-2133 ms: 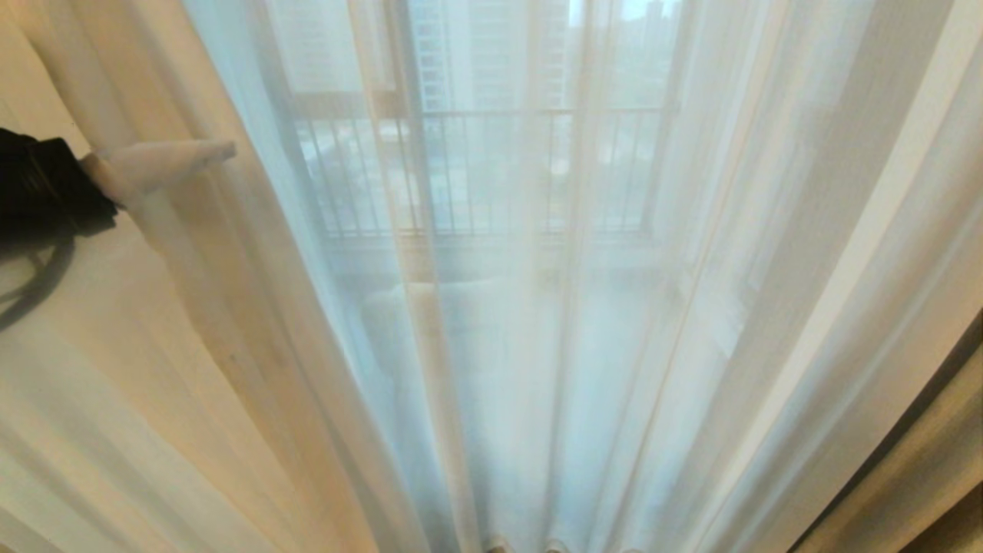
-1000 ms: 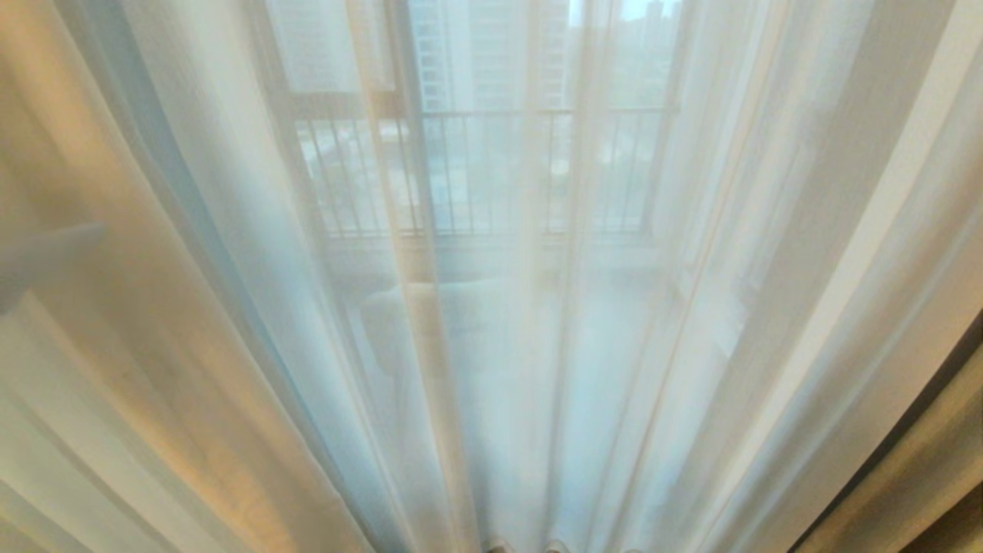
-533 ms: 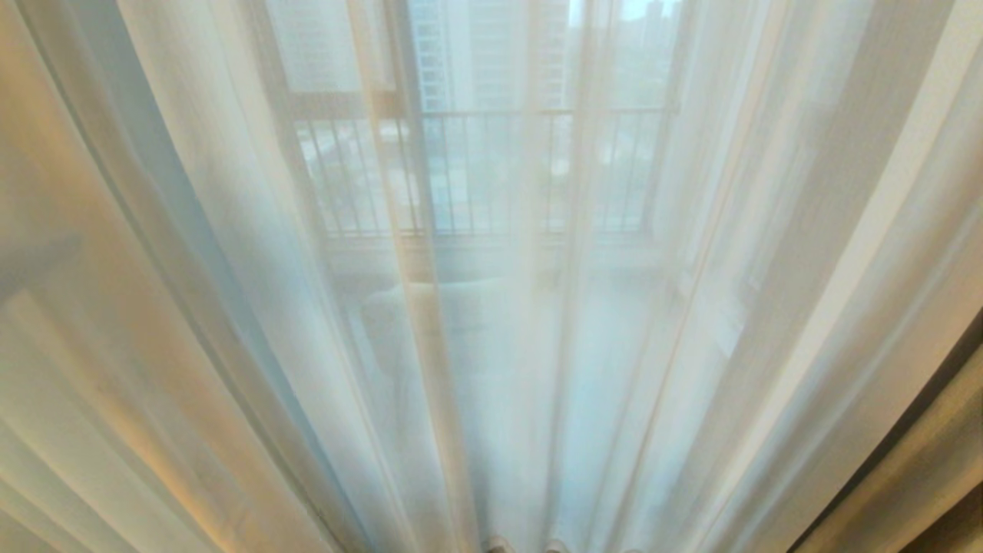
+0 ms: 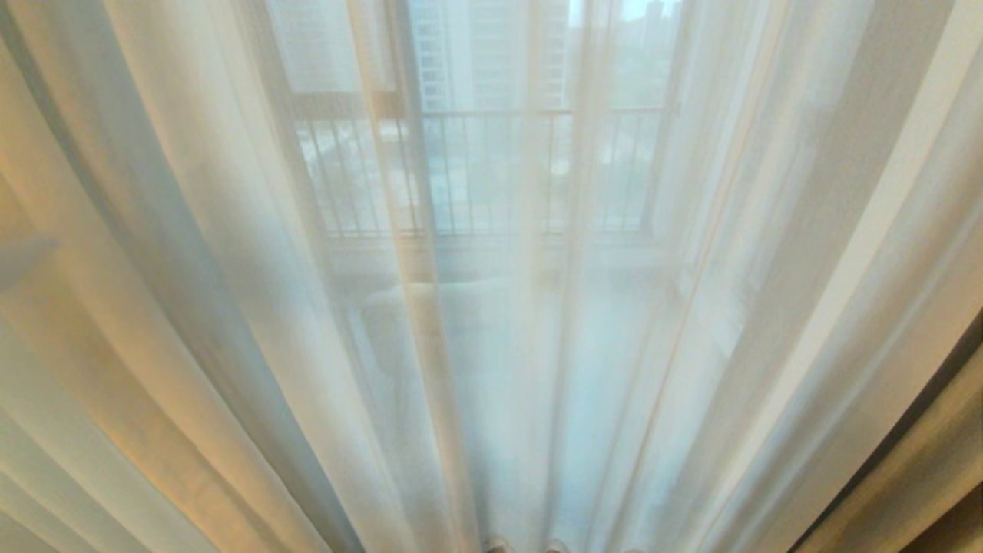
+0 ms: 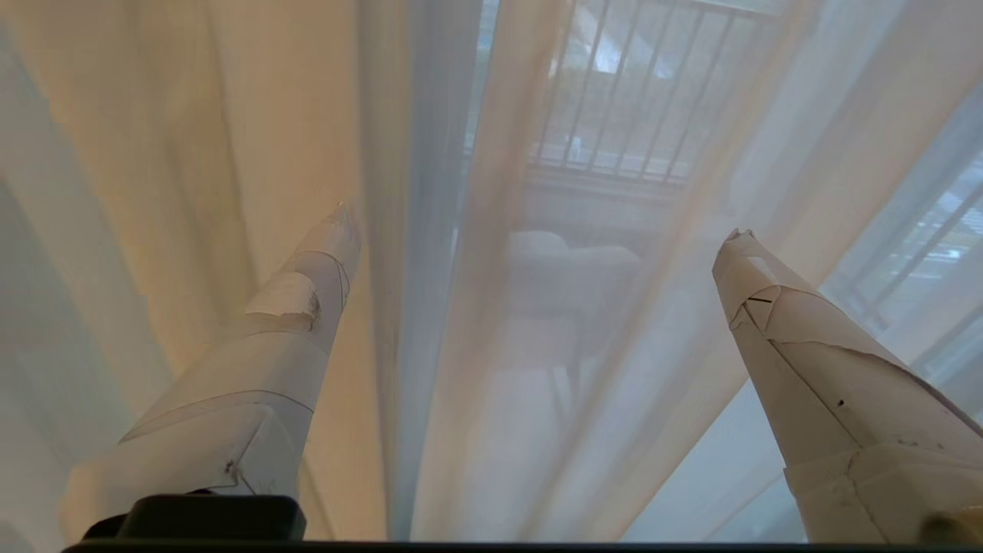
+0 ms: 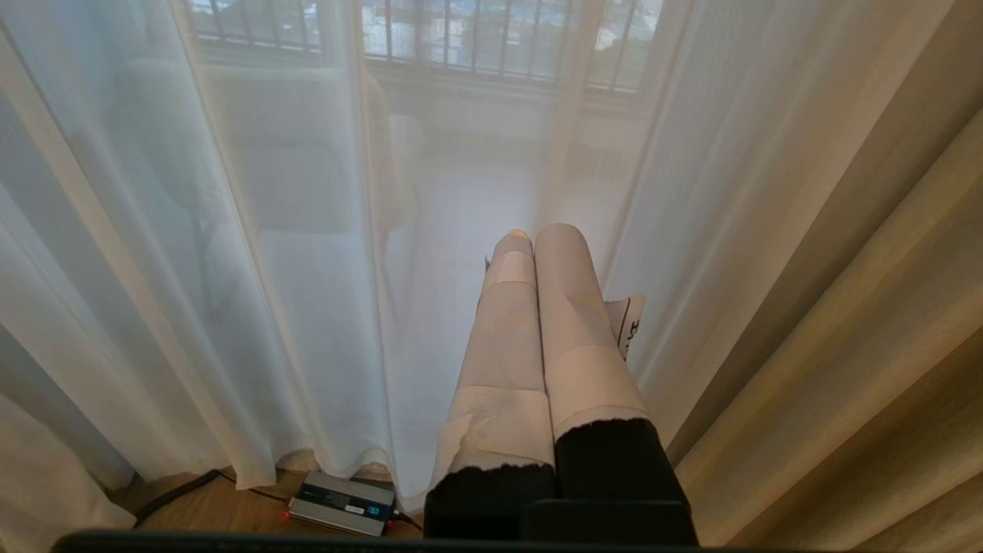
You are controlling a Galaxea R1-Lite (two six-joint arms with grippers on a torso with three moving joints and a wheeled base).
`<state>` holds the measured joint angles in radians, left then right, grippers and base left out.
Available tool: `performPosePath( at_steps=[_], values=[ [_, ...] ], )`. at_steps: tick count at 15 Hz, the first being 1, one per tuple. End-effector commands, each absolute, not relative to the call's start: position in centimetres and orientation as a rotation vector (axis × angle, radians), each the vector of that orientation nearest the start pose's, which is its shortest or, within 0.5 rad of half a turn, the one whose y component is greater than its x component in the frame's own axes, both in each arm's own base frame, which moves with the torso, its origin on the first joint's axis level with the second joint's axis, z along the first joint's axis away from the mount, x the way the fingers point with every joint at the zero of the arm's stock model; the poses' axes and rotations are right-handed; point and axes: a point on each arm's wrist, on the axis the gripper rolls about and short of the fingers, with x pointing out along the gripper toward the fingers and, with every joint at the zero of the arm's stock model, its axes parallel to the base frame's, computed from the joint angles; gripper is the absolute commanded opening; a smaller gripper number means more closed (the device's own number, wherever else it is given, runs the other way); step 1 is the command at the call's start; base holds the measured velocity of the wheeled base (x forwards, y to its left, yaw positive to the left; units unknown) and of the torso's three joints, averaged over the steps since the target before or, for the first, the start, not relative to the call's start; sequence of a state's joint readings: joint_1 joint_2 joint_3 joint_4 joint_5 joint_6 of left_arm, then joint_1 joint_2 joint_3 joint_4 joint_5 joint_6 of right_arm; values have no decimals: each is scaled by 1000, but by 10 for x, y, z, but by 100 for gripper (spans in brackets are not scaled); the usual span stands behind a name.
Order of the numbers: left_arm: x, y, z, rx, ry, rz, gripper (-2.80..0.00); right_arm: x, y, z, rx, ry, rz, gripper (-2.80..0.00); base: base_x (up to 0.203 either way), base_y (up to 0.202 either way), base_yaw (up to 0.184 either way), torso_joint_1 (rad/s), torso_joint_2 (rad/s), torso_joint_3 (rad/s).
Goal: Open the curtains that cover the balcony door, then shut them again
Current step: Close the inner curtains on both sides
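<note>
The white see-through sheers of the curtains (image 4: 491, 307) hang shut across the whole head view. The heavy cream-beige layer (image 4: 914, 476) shows only at the lower right. The balcony door cannot be made out behind the fabric. My left gripper (image 5: 537, 234) is open wide, its taped fingers (image 5: 307, 292) spread on either side of hanging sheer folds (image 5: 430, 269) without pinching them. In the head view one finger is only a faint shape (image 4: 23, 257) through the sheer at the left edge. My right gripper (image 6: 537, 234) hangs low, shut and empty, in front of the sheers (image 6: 230, 269).
An outer window with railing bars (image 4: 476, 169) and a pale chair (image 4: 453, 322) show through the sheers. A grey power box (image 6: 342, 503) with a cable lies on the wood floor by the hem. Beige drape folds (image 6: 883, 322) hang to the right of my right gripper.
My left gripper has drawn back to the left, out of plain sight in the head view. The sheer folds it pushed have swung left over it. The right arm has not moved.
</note>
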<state>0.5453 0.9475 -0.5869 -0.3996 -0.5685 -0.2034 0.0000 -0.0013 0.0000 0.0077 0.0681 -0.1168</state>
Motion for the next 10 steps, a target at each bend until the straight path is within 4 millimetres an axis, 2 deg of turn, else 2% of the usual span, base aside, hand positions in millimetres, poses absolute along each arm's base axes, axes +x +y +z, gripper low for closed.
performPosePath(
  at_steps=[1, 2, 7, 10],
  values=[
    [96, 44, 249, -185, -30, -31, 0, -23, 2, 75, -118, 4, 69, -280, 0, 0, 0, 0, 0, 0],
    [93, 42, 246, -184, -32, -35, -280, -23, 2, 75, -118, 4, 69, -280, 0, 0, 0, 0, 0, 0],
    [83, 34, 235, -188, -22, -60, -280, -23, 2, 75, -118, 4, 69, -280, 0, 0, 0, 0, 0, 0],
    [75, 28, 216, -206, 11, -76, -280, -23, 2, 75, -118, 4, 69, -280, 0, 0, 0, 0, 0, 0]
  ],
)
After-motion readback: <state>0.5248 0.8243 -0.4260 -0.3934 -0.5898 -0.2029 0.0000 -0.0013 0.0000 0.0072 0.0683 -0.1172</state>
